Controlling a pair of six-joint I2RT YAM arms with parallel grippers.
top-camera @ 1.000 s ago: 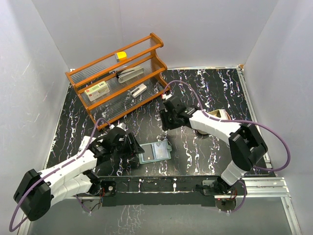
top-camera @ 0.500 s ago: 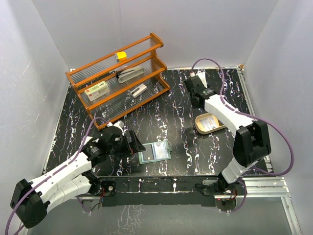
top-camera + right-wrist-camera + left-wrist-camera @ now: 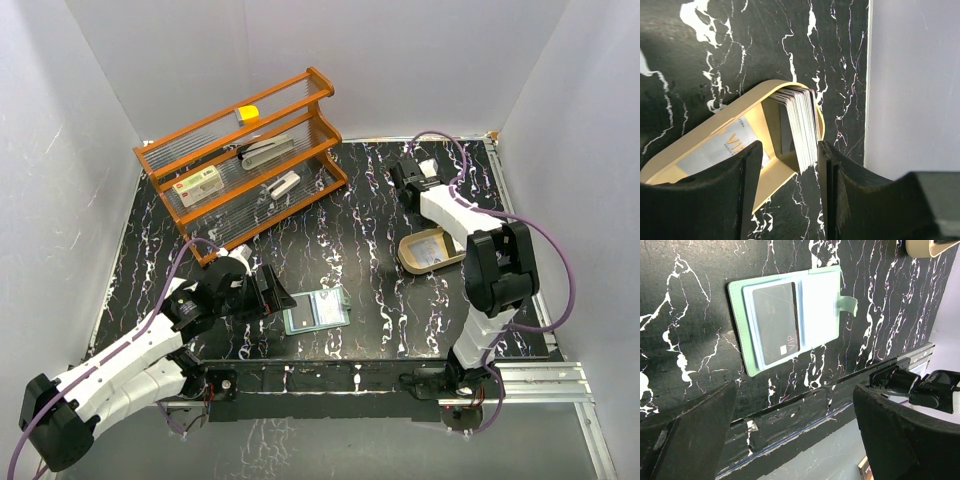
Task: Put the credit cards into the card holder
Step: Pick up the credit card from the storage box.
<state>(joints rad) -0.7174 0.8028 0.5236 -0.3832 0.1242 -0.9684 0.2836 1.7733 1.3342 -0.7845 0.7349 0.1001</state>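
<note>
So far one card (image 3: pixel 776 322) in the open card holder (image 3: pixel 820 307), remaining credit cards (image 3: pixel 800 125) in the right-hand tray (image 3: pixel 755 95); my left gripper (image 3: pixel 795 395) and right gripper (image 3: pixel 789 150) both spread, empty.

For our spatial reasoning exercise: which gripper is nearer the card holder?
Left. The left gripper is just left of the card holder; the right gripper is far off, beyond the tan tray.

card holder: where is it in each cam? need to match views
Top external: card holder lies open, low centre, near the table's front edge.
Left wrist: upper centre, open, dark card in its left half.
Right wrist: not in it.
Shared landmark: tan tray, right of centre on top; top-right corner in left wrist; lower left in right wrist.
</note>
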